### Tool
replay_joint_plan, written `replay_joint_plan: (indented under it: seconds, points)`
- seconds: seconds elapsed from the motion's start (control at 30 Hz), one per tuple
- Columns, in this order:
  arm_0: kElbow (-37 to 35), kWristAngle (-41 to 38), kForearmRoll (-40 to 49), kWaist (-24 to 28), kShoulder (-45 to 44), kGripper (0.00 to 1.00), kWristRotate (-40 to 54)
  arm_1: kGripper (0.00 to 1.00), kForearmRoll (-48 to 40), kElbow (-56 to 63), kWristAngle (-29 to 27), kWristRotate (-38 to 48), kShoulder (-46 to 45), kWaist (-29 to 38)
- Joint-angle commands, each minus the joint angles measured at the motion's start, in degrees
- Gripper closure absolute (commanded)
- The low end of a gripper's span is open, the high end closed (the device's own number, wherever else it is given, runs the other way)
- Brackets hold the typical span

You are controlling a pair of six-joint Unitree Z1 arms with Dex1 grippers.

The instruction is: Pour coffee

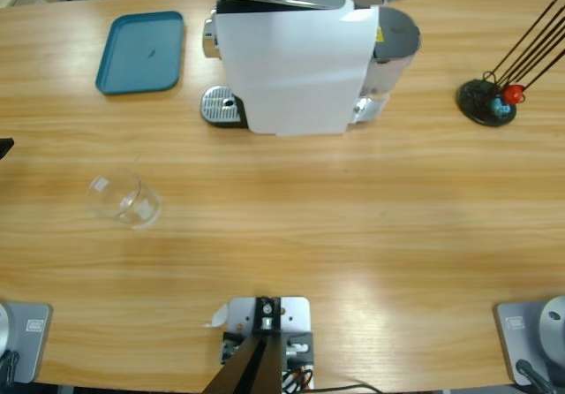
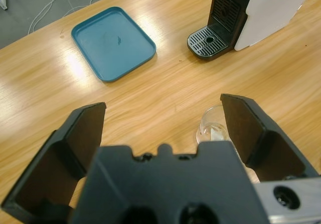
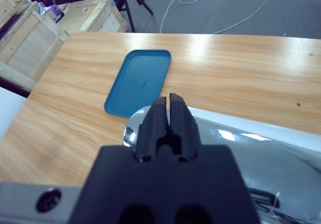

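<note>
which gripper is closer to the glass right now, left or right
Left. The left gripper hangs open high up and off to the left of the glass tumbler. The right gripper is shut over the coffee machine's chrome top, far from the glass.

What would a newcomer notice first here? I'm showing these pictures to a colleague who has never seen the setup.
Probably the white and black coffee machine at the table's far middle, its round drip tray bare. Next, the teal tray to its left, and the clear glass tumbler alone nearer the front left. In the left wrist view, the left pincer gapes wide, high up and off to the left of that glass.
</note>
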Motion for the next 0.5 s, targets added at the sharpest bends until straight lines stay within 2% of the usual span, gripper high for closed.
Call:
replay_joint_plan:
  seconds: [0.03,0.3,0.5]
  points:
    - [-0.96,-0.5,1.96,0.28,0.79,0.001,0.38,1.0,2.2,10.53,3.09,0.64,11.22,-2.07]
    - [-4.97,-0.17,4.68,0.28,4.85,0.0,-1.43,1.0,3.87,11.67,4.81,0.9,11.87,-2.74]
    - [-3.58,-0.24,4.82,0.28,3.45,0.0,-1.52,1.0,3.8,12.71,4.9,0.82,11.54,-0.1]
